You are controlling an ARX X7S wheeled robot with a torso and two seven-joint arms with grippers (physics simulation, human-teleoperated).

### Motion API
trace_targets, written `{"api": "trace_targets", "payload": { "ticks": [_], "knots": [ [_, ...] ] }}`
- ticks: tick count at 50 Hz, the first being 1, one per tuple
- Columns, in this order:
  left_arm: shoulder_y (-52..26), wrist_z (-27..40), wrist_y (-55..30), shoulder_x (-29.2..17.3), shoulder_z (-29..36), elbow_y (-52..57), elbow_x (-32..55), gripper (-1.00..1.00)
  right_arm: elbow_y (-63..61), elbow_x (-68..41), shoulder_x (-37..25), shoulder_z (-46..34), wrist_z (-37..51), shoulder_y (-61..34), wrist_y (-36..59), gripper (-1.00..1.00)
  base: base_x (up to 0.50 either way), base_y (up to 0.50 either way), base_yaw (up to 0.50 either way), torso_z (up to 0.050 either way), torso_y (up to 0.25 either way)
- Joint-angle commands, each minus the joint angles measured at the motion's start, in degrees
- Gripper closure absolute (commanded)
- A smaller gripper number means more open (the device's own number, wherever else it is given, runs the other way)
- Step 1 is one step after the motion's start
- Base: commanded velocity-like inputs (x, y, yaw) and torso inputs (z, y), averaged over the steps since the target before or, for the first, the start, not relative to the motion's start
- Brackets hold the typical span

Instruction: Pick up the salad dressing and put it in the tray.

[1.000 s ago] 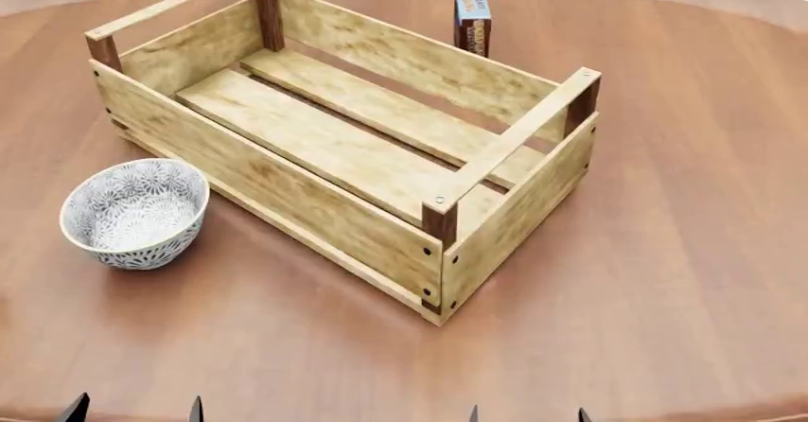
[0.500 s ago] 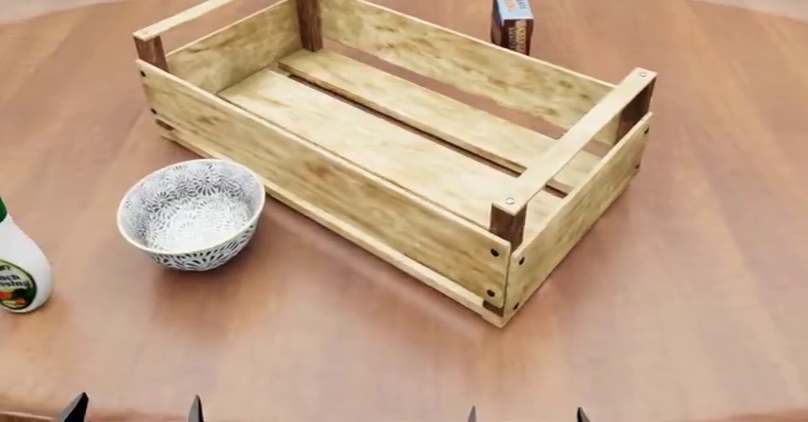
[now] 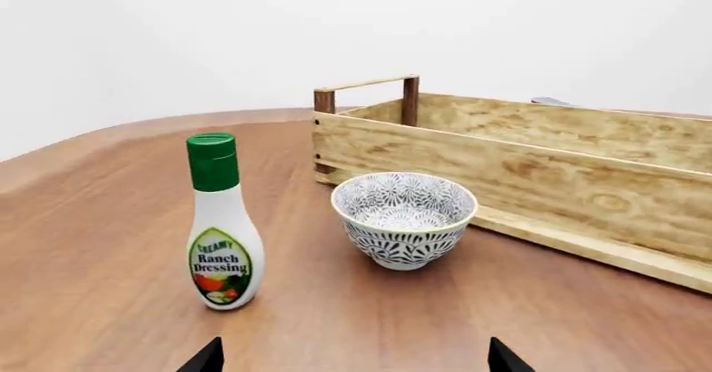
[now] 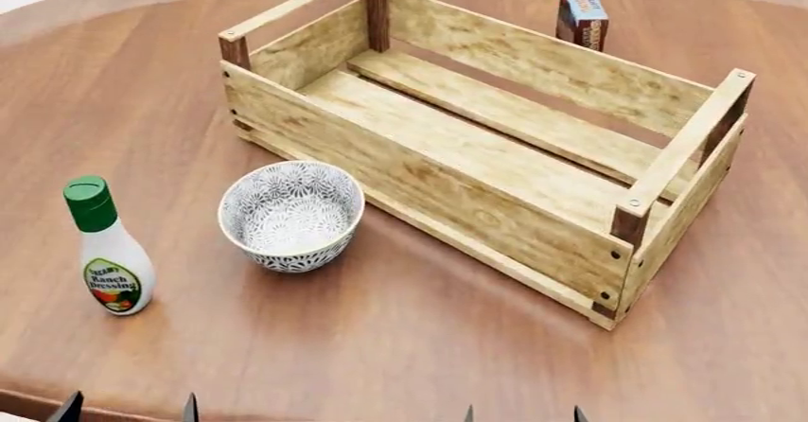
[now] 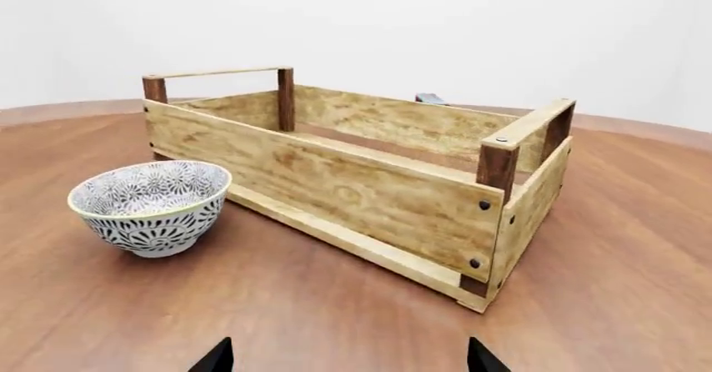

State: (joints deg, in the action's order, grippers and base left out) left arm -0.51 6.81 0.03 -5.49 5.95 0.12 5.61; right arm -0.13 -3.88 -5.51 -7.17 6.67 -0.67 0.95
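Head view has swung left since a second ago, so the salad dressing (image 4: 110, 251) finally shows; it stands upright just left of the bowl (image 4: 291, 215), outside the tray (image 4: 417, 171) (nothing grabbed yet); our left gripper (image 3: 353, 360) and right gripper (image 5: 348, 358) both sit spread apart, empty.

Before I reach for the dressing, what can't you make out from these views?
- Grippers: only the fingertips of the left gripper and right gripper show at the head view's bottom edge; the rest is cut off.
- Small box behind the crate: its base is hidden by the far wall; its print is too small.
- Dressing bottle: out of the right wrist view.
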Motion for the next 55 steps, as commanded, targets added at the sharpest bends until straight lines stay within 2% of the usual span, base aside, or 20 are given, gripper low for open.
{"api": "trace_targets", "payload": {
  "ticks": [1, 5, 6, 9, 14, 18, 19, 22, 27, 32, 36, 55],
  "knots": [
    [-0.6, 1.6, -1.7, -0.4, 0.3, -0.3, 0.9, -1.00, 0.1, 1.6, -1.0, -1.5, 2.1, -0.7, 2.7, -1.00, 0.00, 0.00, 0.00, 0.000, 0.000],
    [-1.6, 3.4, -4.7, -0.8, 0.2, 1.0, 0.2, -1.00, -0.1, 2.0, -1.3, -1.2, 3.1, -1.5, 2.8, -1.00, 0.11, 0.00, 0.00, 0.000, 0.000],
    [-2.0, 2.2, -8.8, -1.4, 0.5, 3.3, 1.8, -1.00, -1.4, 1.7, -1.5, -1.1, 3.0, -1.8, 4.1, -1.00, 0.50, 0.00, 0.00, 0.000, 0.000],
    [-3.0, 3.1, -10.0, -1.8, 0.7, 5.2, 1.1, -1.00, -4.7, 1.3, -1.8, -1.2, 3.1, -2.4, 8.3, -1.00, 0.50, 0.00, 0.00, 0.000, 0.000],
    [-5.9, 1.5, -20.2, -4.5, 0.5, 16.7, 4.3, -1.00, -14.0, 1.4, -3.0, -0.5, 4.1, -5.4, 15.9, -1.00, 0.50, 0.00, 0.00, 0.000, 0.000],
    [-7.1, 2.1, -23.4, -5.7, 0.7, 21.5, 3.9, -1.00, -19.2, 0.5, -3.9, 0.1, 3.7, -6.9, 20.3, -1.00, 0.50, 0.00, 0.00, 0.000, 0.000],
    [-7.8, 2.1, -25.9, -6.1, 0.0, 24.7, 5.2, -1.00, -22.4, 0.2, -4.3, 0.6, 3.8, -7.9, 24.1, -1.00, 0.50, 0.00, 0.00, 0.000, 0.000],
    [-9.4, 2.3, -29.8, -6.8, -1.6, 30.7, 7.4, -1.00, -27.7, -1.4, -5.1, 2.3, 3.7, -9.4, 27.6, -1.00, 0.50, 0.00, 0.00, 0.000, 0.000],
    [-11.6, 2.9, -34.8, -7.8, -2.9, 35.8, 9.2, -1.00, -32.7, -3.4, -5.7, 4.5, 3.8, -11.4, 30.5, -1.00, 0.50, 0.00, 0.00, 0.000, 0.000],
    [-14.1, 3.3, -36.6, -8.4, -4.0, 38.7, 10.2, -1.00, -36.9, -5.3, -6.5, 5.7, 3.4, -14.1, 33.8, -1.00, 0.50, 0.00, 0.00, 0.000, 0.000],
    [-14.7, 3.5, -37.0, -8.6, -4.0, 39.2, 10.5, -1.00, -37.0, -4.2, -7.0, 5.0, 3.9, -14.6, 32.7, -1.00, 0.50, 0.00, 0.00, 0.000, 0.000],
    [-14.7, 4.0, -34.0, -8.8, -4.1, 38.2, 10.0, -1.00, -36.5, -6.6, -6.9, 7.5, 4.7, -17.6, 34.6, -1.00, 0.50, 0.00, 0.00, 0.000, 0.001]
  ]
}}
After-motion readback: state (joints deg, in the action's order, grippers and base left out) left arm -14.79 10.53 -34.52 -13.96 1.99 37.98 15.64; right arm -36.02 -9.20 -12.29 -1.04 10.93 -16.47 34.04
